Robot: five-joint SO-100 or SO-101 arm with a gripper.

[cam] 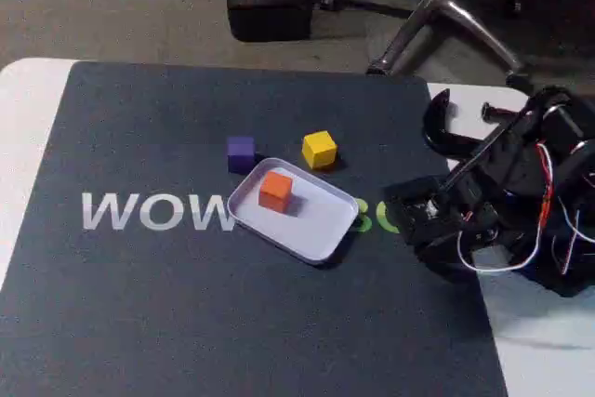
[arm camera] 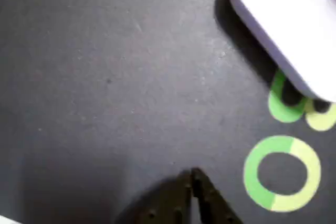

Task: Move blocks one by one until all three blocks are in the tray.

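Dark mat point(cam: 186, 304) with white "WOW" lettering covers most of the white bench point(cam: 23, 109).

Tray point(cam: 311, 230) sits near the mat's middle in the fixed view, turned at an angle. Orange block point(cam: 275, 190) inside it, toward the tray's upper-left end, resting on the tray floor. Purple block point(cam: 241, 152) on the mat just beyond the tray's upper-left corner, very close to the rim; contact cannot be judged. Yellow block point(cam: 319, 149) on the mat behind the tray, near but apart from it, and to the right of the purple one.

Arm point(cam: 507, 202) folded low at the right edge of the mat, black body with red and white wires. It lies to the right of the tray with a strip of mat between them; all three blocks are farther left, well apart from it.

Wrist view: tool point(arm camera: 191, 177) enters from the bottom edge, its two dark tips pressed together with nothing between them — clenched and empty. Tray corner point(arm camera: 283, 19) shows at upper right of that view, apart from the tips. Green and yellow ring-shaped letters point(arm camera: 282, 173) are printed on the mat between tray and tool.
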